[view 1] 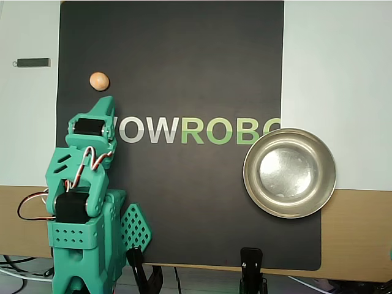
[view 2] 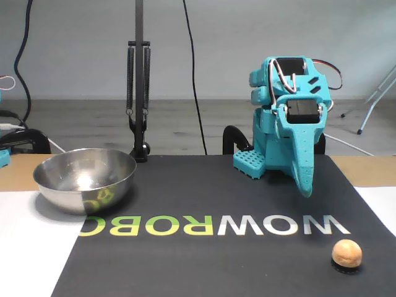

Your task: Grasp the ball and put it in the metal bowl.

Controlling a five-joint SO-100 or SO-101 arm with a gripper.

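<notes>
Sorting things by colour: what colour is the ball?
Tan, wood-coloured ball; clearest in the fixed view.

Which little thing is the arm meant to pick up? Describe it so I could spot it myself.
Find the dark mat printed WOWROBO. In the overhead view, the ball lies near its upper left corner, just beyond the green gripper. It is the only small, tan, wood-coloured sphere there.

Smooth wood-toned ball (view 1: 99, 81), shiny steel metal bowl (view 1: 290, 136), matt black mat (view 1: 184, 55)
</notes>
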